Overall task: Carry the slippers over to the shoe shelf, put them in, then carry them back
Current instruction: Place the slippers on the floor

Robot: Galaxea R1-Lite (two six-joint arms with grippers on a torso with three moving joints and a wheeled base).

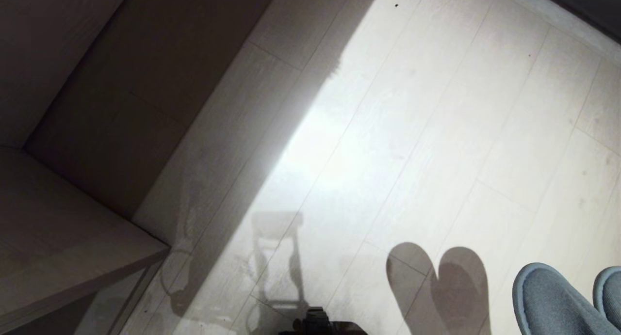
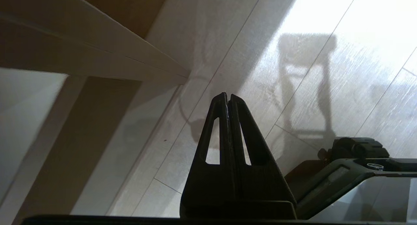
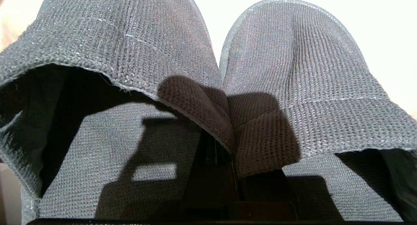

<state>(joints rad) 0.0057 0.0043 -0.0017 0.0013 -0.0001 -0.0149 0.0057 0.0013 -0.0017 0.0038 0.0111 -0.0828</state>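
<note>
Grey-blue slippers [image 3: 208,72] hang pinched together by their inner edges in my right gripper [image 3: 224,153], at the near right over the pale floor [image 1: 388,131]. My left gripper [image 2: 227,99] idles closed and empty. With the shoe shelf [image 1: 73,218] at the left, I'd turn slowly and keep the pair level so nothing slips.

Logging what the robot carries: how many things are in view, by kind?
slippers: 2, pinched together in the right end effector
shoe shelf: 1
left end effector: 1, shut and empty
Total: 4
</note>
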